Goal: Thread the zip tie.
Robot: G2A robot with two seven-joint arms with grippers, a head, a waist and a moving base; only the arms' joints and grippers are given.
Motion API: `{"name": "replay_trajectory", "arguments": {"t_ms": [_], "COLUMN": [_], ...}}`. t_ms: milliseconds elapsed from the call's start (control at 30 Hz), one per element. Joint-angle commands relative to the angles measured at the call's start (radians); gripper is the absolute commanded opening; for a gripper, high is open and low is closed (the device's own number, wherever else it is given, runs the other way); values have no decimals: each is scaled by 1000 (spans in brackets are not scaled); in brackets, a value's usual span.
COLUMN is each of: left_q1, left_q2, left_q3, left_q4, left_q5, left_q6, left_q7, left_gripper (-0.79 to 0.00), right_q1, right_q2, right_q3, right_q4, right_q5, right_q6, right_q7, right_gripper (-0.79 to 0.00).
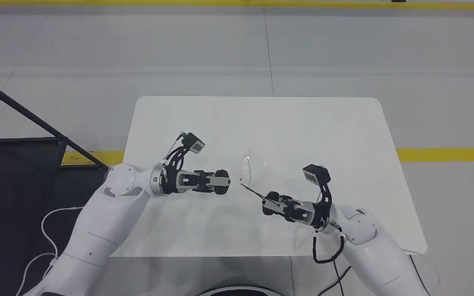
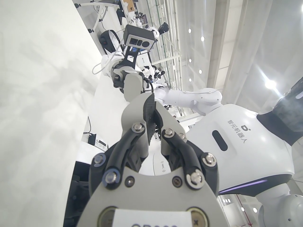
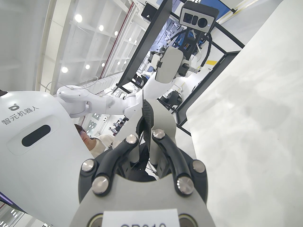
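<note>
Zip tie (image 1: 252, 192) — in right pincer (image 1: 266, 200)

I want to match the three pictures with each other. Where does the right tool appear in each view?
Top view: right tool over the white table, nearer the robot's edge, tip toward the left tool.
Left wrist view: right tool farther off, just past the left tool's own fingertips.
Right wrist view: right tool close, in the middle, shut on the zip tie.
Shared landmark: the white table, seen in all three.
</note>
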Motion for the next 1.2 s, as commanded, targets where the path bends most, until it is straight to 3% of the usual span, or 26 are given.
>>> {"name": "replay_trajectory", "arguments": {"t_ms": [0,333,367,400,433,533,800,1167], "left_q1": [3,15,15,15,14,8,-5,-13], "left_q2": [1,2,1,1,0,-2,-9,-16], "left_q3": [-7,-27,-27,-27,-27,-24,-3,12], "left_q4": [4,4,3,0,-2,-1,-5,-7], "left_q5": [-5,-30,-37,-48,-62,-89,-76,-70], "left_q6": [-1,-6,-6,-5,-3,4,7,1], "left_q7": [-3,-12,-18,-25,-34,-65,-72,-92], "left_gripper": [-785,-785,-739,-603,-551,-533,-505,-576], "right_q1": [0,15,19,25,31,48,90,123], "right_q2": [6,38,40,42,44,48,53,62], "right_q3": [-5,-45,-52,-59,-67,-91,-145,-193], "right_q4": [-6,-19,-17,-16,-15,-8,18,40], "right_q5": [15,36,32,27,22,17,27,44], "right_q6": [-5,-14,-11,-7,-3,2,-2,-19], "right_q7": [-5,-14,-11,-7,-3,2,-2,-19], "right_gripper": [-785,-785,-785,-785,-785,-785,-785,-785]}}
